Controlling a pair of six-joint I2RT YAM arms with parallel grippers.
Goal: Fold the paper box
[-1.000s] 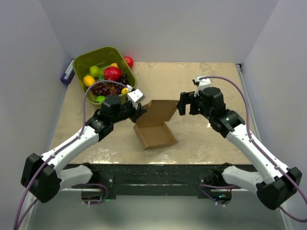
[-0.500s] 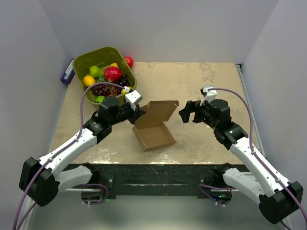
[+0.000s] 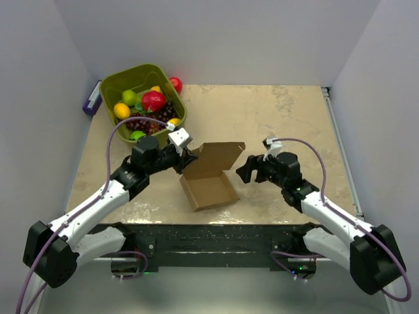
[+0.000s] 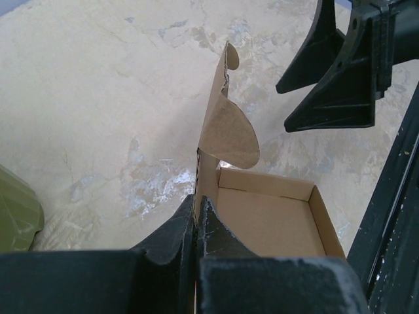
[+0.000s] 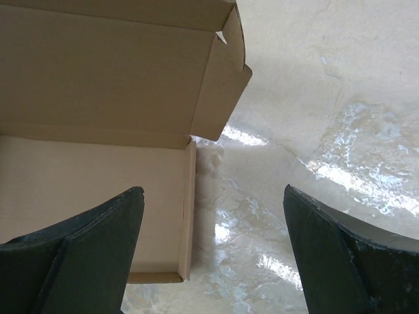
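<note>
Brown paper box [image 3: 209, 190], open, seemingly half-folded

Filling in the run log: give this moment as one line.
left pincer: shut on paper box wall | right pincer: open, holding nothing | lid: up, unclosed

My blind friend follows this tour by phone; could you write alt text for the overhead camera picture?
An open brown paper box lies mid-picture: the robot's left gripper pinches its left edge, and the right gripper hangs open beside its raised lid. A green bin of fruit sits far left.
</note>
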